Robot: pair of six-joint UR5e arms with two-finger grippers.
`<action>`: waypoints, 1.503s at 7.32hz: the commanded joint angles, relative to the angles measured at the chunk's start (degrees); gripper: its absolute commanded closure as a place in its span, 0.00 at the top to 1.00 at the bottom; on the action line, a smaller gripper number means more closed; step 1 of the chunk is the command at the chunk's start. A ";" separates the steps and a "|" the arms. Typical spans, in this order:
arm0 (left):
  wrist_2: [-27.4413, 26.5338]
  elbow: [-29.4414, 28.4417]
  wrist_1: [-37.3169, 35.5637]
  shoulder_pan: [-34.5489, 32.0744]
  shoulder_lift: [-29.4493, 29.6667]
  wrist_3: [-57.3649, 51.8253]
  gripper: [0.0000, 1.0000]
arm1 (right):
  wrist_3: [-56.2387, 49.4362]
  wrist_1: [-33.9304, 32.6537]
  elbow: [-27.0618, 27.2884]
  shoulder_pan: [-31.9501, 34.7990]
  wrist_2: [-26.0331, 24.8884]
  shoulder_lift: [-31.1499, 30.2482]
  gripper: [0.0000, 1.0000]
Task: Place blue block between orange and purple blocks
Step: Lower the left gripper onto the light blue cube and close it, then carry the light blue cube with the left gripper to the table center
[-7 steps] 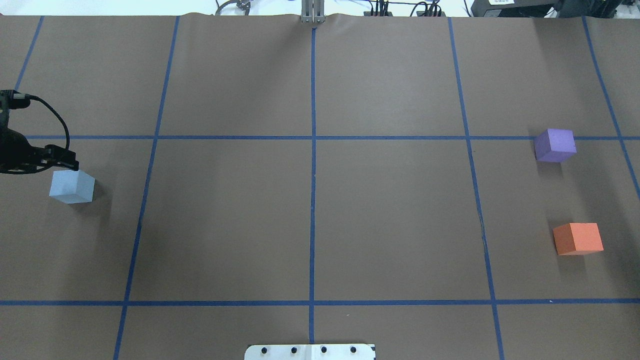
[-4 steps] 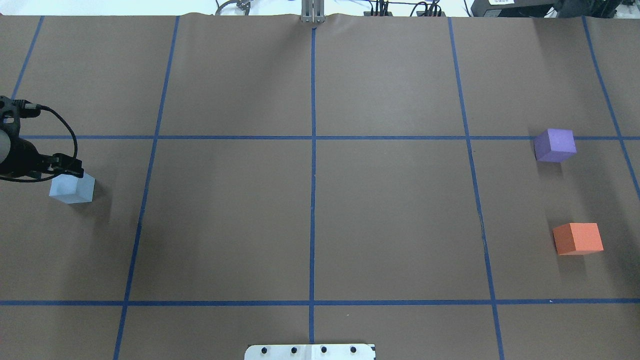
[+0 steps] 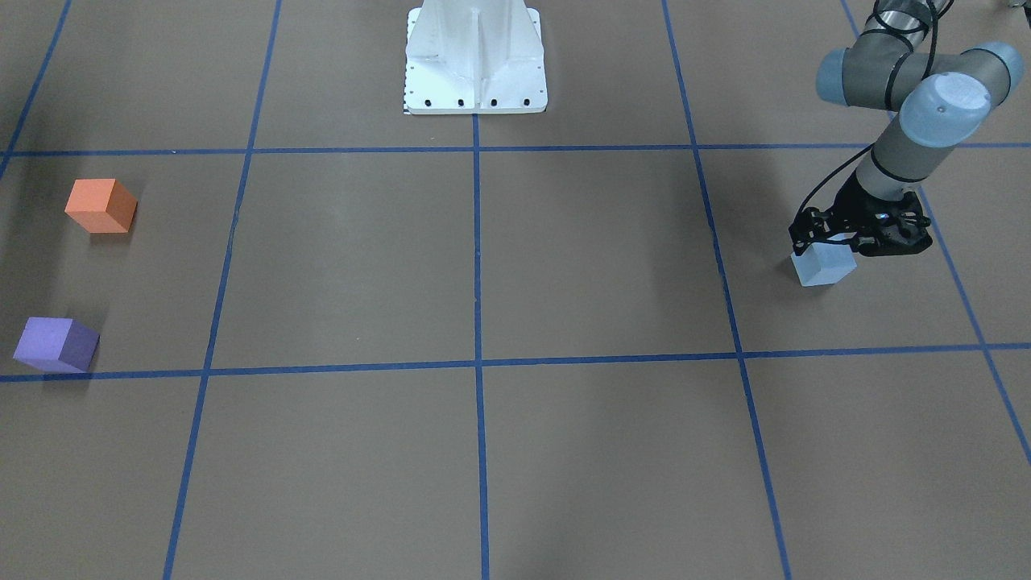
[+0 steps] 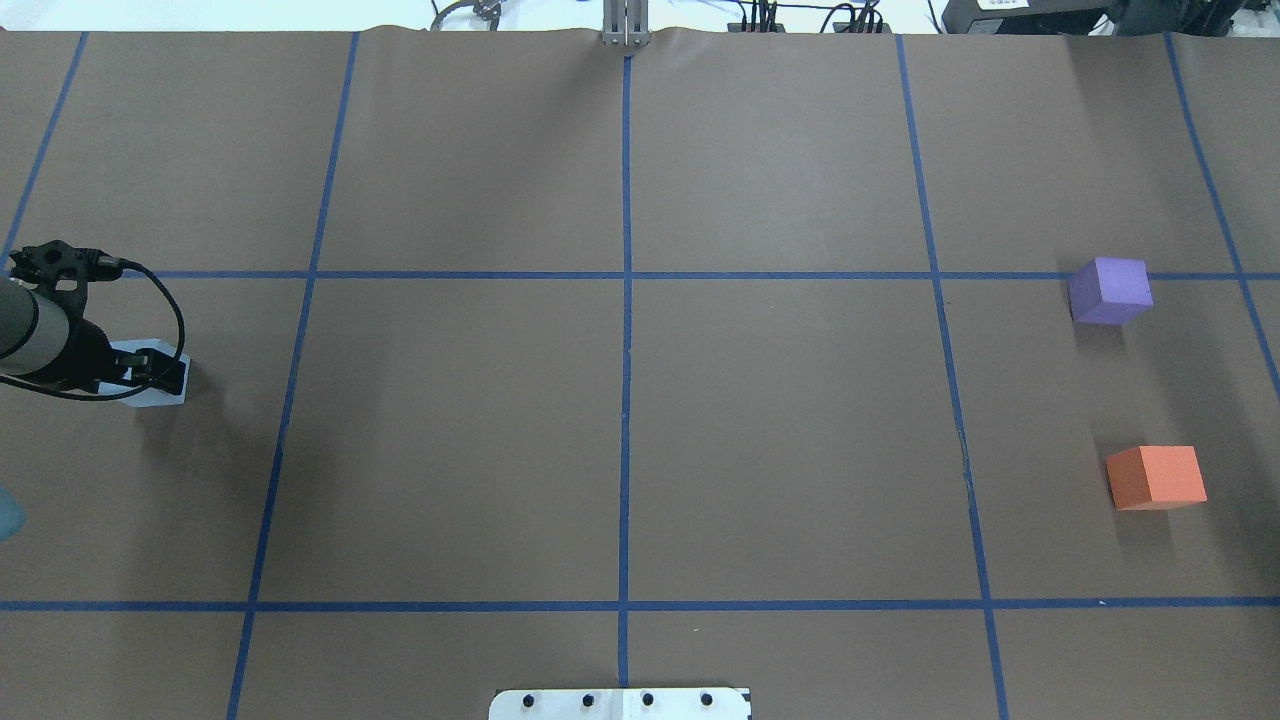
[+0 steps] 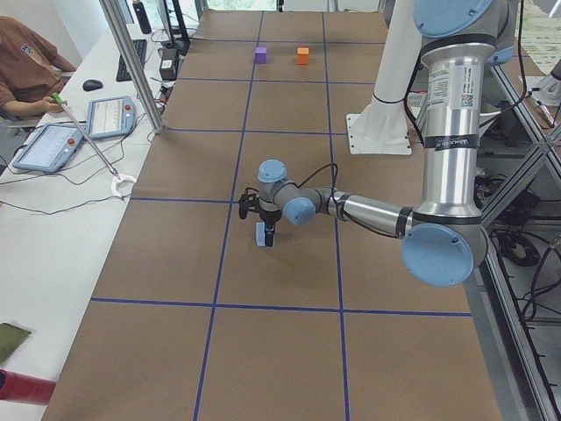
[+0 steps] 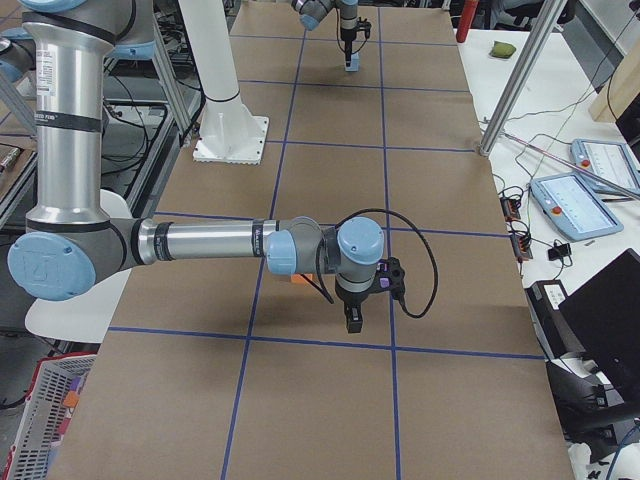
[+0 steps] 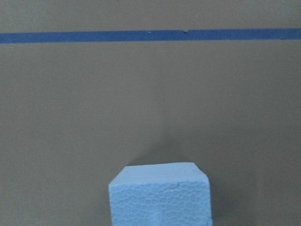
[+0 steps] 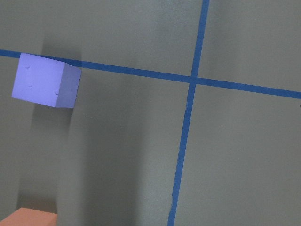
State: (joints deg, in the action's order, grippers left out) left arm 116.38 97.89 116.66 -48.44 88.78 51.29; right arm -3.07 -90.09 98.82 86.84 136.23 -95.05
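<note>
At the table's far end on the robot's left, the blue block point(image 3: 821, 266) sits flat on the brown paper, well apart from the orange block point(image 3: 100, 205) and the purple block point(image 3: 55, 344), which stand near each other at the opposite end with a bare gap between them. The left gripper point(image 3: 827, 246) hangs right over the blue block, its jaws spread and straddling it, apparently not yet pressing on its sides. The left wrist view shows the block's face covered in a fine cellular texture, which suggests foam: probably very light, slightly squashy and not slippery, with nothing fragile about it. A modest squeeze on two opposite flat faces, taken low enough to catch the middle of the cube, looks sufficient; gripping across corners could twist it. The right gripper point(image 6: 354, 318) hovers near the orange and purple blocks, and whether its jaws are apart or together cannot be told. The pick-up step seems to be just starting.
</note>
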 commanded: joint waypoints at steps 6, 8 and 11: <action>0.60 15.36 -20.14 0.01 7.58 0.65 0.00 | 0.08 0.00 0.58 0.00 0.26 0.30 1.00; 1.64 15.06 -27.88 2.79 22.50 12.35 0.00 | -0.27 -0.17 0.58 -0.35 -0.09 0.39 1.00; -4.12 1.49 -28.06 16.06 43.16 26.04 0.00 | 0.08 0.00 -0.02 -0.35 0.00 1.45 1.00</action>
State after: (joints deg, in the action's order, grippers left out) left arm 115.40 106.52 88.85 -36.84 122.55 73.05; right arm -3.05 -90.34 99.32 86.51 136.13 -93.24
